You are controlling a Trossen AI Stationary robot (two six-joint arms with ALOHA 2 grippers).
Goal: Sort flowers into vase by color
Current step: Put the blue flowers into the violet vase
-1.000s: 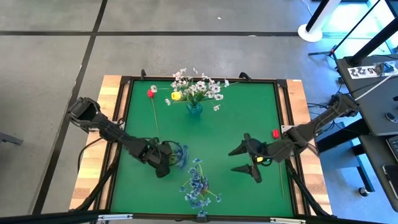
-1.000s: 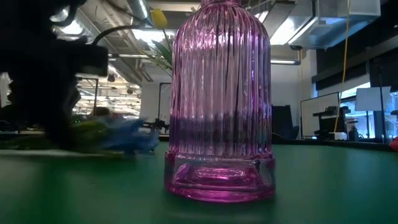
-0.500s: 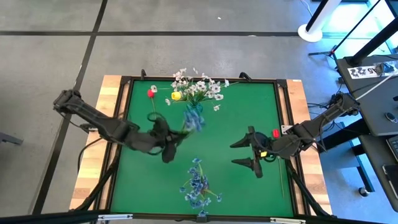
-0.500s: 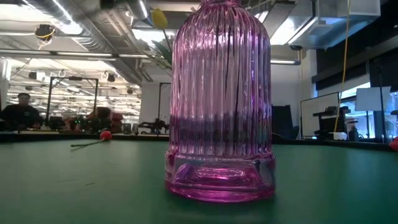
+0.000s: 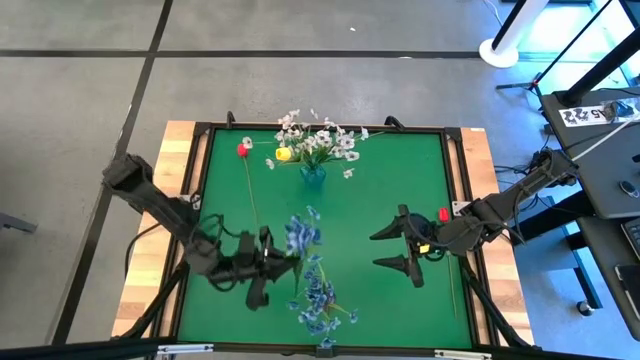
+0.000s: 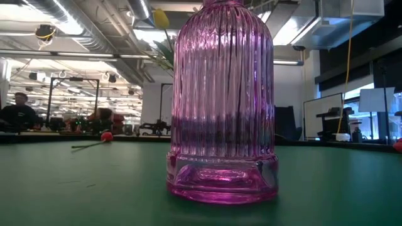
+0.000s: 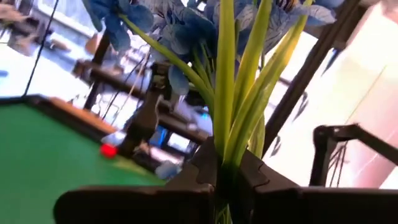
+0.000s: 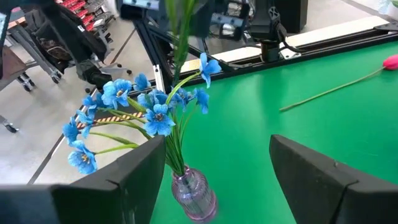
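My left gripper (image 5: 266, 266) is over the near-left part of the table, shut on a blue flower spray (image 5: 300, 238) that shows close up in the left wrist view as blue blossoms (image 7: 163, 23). A purple ribbed vase (image 5: 320, 322) at the near edge holds more blue flowers (image 8: 149, 107); its base stands on the green mat (image 6: 221, 182). A teal vase (image 5: 313, 175) at the far side holds white sprays and a yellow bud. A red flower (image 5: 243, 150) lies on the mat. My right gripper (image 5: 401, 248) hangs open over the right side, next to another red bud (image 5: 442, 214). My left gripper pinches the bunched green stems (image 7: 227, 155) of the blue spray between its two fingers, coming level from the table's left. The spray is lifted clear of the table. Its blossoms stand out beyond the fingertips, toward the table's middle.
A raised dark rim (image 5: 458, 200) runs round the green mat. A small yellow tag (image 5: 418, 257) shows on my right gripper, and a thin stem (image 5: 452, 292) lies along the right edge. Open green mat lies between the two vases. People sit in the room beyond (image 6: 19, 113).
My left gripper has lifted the blue spray off the mat and swung it toward the far teal vase. It then drew back toward the near edge and the purple vase, staying shut on the stems. My right gripper has turned slightly.
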